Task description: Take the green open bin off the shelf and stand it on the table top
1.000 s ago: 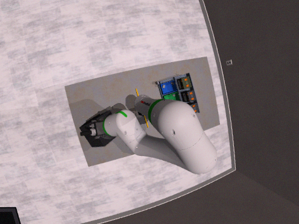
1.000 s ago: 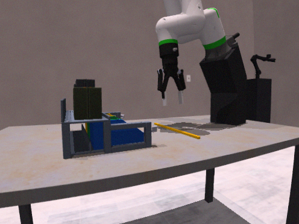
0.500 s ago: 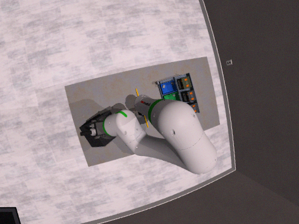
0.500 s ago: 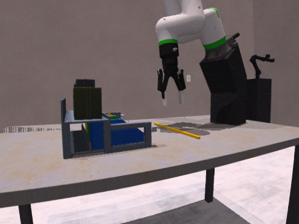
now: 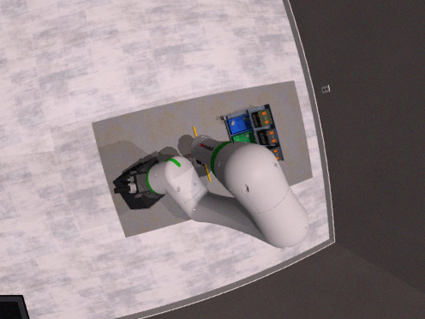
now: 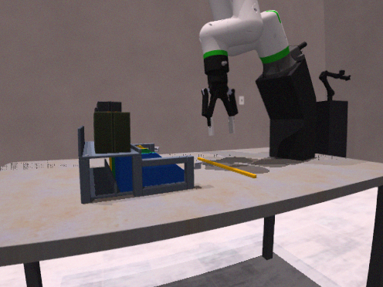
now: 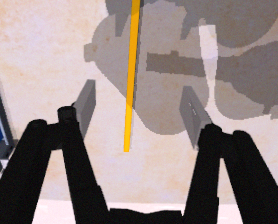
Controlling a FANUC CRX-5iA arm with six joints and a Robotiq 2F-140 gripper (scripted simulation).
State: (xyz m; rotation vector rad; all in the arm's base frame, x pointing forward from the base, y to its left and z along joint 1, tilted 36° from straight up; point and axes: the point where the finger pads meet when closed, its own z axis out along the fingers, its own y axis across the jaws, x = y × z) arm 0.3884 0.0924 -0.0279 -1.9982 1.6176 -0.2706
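The green open bin sits in the grey shelf, right next to a blue bin. In the exterior view the blue bin hides nearly all of the green one. My gripper is open and empty. It hangs well above the table top, to the side of the shelf nearer the robot base, and points straight down. In the top view the arm hides it.
A thin yellow rod lies on the table under the gripper. Dark olive bins with orange parts stand on the shelf's upper level. The black robot base stands at the table's far end.
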